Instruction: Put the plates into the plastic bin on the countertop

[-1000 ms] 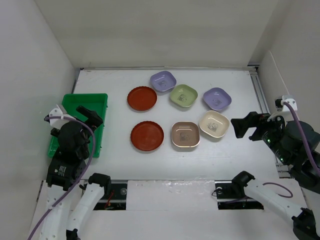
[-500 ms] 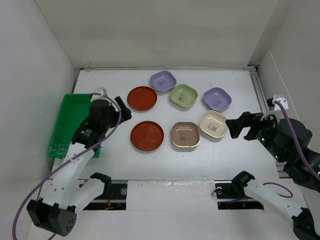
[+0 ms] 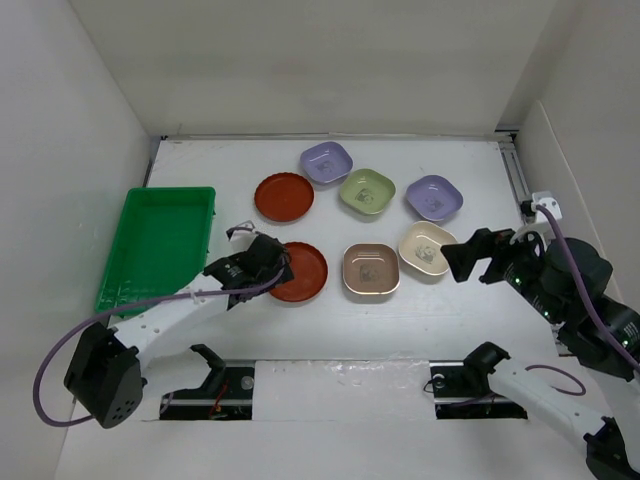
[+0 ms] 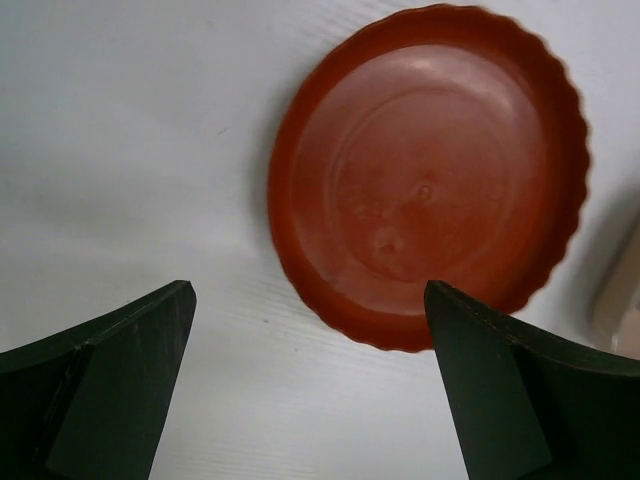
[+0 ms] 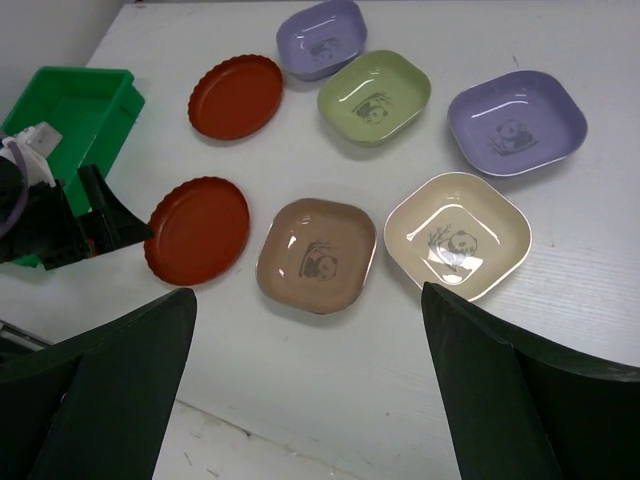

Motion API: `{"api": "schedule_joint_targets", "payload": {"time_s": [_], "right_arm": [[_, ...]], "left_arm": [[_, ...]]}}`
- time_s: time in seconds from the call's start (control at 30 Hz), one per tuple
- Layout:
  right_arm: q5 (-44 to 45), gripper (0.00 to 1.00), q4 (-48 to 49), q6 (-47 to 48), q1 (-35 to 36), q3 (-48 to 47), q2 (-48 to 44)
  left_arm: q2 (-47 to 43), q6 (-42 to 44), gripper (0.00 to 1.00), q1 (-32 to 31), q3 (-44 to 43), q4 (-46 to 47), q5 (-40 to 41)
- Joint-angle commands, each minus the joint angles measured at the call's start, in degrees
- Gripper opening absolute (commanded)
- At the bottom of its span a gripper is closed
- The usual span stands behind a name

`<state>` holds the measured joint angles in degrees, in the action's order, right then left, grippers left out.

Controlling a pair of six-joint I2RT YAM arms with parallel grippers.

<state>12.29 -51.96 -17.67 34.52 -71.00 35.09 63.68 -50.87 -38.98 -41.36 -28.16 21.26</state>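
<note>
Red-brown is the colour in hand: seen from above, the left gripper [image 3: 281, 268] hangs at the nine o'clock edge of the near red-brown plate [image 3: 305, 272], its jaws spread and holding nothing. All seven plates lie on the countertop [image 3: 230, 170], and the plastic bin [image 3: 160, 240], at about ten o'clock from that gripper and not far from it, has no plate in it. I judge this to be the reach for the first plate. The right gripper [image 3: 468, 258] waits at three o'clock of the cream dish [image 3: 428, 247], near it but not touching.

In the left wrist view, the fingers [image 4: 110, 390] stand wide at the lower corners. The near red-brown plate [image 4: 430, 190] lies flat at one o'clock from the gap, its scalloped rim just reaching between the tips. The next move probably calls for dropping lower and shifting toward one o'clock so one finger goes over the rim and one outside it, then pinching the thin edge. A flat plate gives little to grip, so it could slide.

In the right wrist view, the right gripper [image 5: 307, 295] is also spread and empty, high up beside the cream dish [image 5: 315, 255]. The plastic bin [image 5: 70, 100] sits at ten o'clock, beyond the left gripper [image 5: 105, 222].
</note>
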Motion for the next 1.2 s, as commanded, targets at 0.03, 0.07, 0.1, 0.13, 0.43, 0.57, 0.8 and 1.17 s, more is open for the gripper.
{"api": "schedule_joint_targets", "payload": {"time_s": [0.03, 0.07, 0.1, 0.13, 0.43, 0.57, 0.8, 1.17], "right_arm": [[-1.8, 1.0, 3.6, 1.2, -0.2, 0.7, -0.6], [-2.4, 1.0, 3.6, 1.2, -0.2, 0.7, -0.6], [-3.1, 1.0, 4.2, 1.2, -0.2, 0.7, -0.6], [-3.1, 1.0, 4.2, 1.2, -0.2, 1.3, -0.6], [-6.8, 1.0, 6.3, 1.2, -0.2, 2.4, -1.2], [-7.4, 1.0, 6.9, 1.2, -0.2, 2.9, -2.3], [-7.4, 1.0, 6.9, 1.2, -0.2, 3.4, -2.8], [-7.9, 1.0, 8.5, 1.2, -0.2, 3.4, -2.8]], "left_arm": [[-1.2, -7.0, 0.97, -0.2, 5.4, 1.2, 3.7], [-1.2, -8.4, 0.97, -0.2, 6.3, 1.7, 3.7], [-0.7, -8.5, 0.96, -0.2, 7.1, 2.5, 3.7], [0.1, -8.5, 0.94, -0.2, 8.5, 3.6, 3.7], [10.0, -10.7, 0.74, -0.2, 8.1, 7.7, 5.6], [14.5, -13.2, 0.4, -0.2, 6.5, 6.3, 6.3], [11.4, -16.5, 0.0, -0.2, 5.5, -0.7, 7.6], [-3.3, -4.0, 0.0, 14.7, -17.0, -17.3, 15.3]]}}
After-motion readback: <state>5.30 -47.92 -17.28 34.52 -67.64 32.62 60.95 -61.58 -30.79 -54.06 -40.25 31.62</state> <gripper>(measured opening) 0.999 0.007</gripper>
